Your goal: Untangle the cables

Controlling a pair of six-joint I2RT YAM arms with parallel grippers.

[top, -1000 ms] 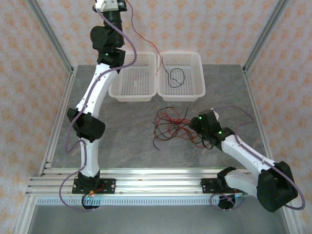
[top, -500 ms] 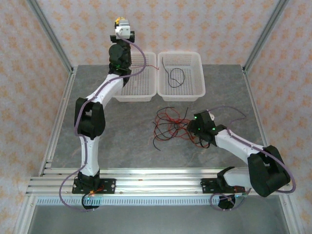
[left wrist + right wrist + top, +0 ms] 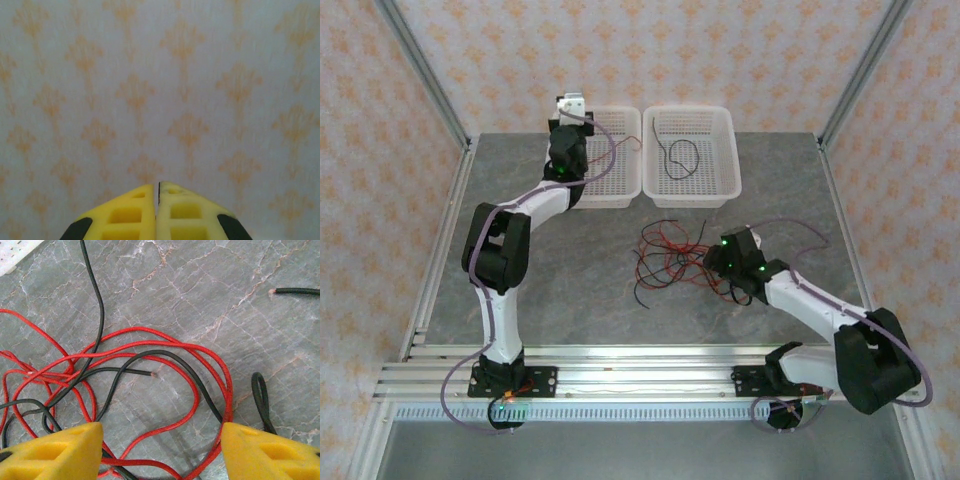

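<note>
The left gripper (image 3: 572, 103) was clenched, its pads (image 3: 130, 215) pressed together, raised over the left tray (image 3: 600, 202) at the far edge of the bench (image 3: 580, 300) and aimed at the back wall (image 3: 160, 75); no strand was visible between the pads. The right gripper (image 3: 160, 440) was part open, low over the cables (image 3: 670, 255), a red-and-black tangle near the middle of the bench. One black cable (image 3: 678, 155) lay alone in the right tray (image 3: 696, 202). Risk: several loops lay between the jaws, so closing here would likely seize multiple strands, drag the whole knot and tighten it. A black loop (image 3: 261, 395) beside the right finger (image 3: 270, 450) could snag
</note>
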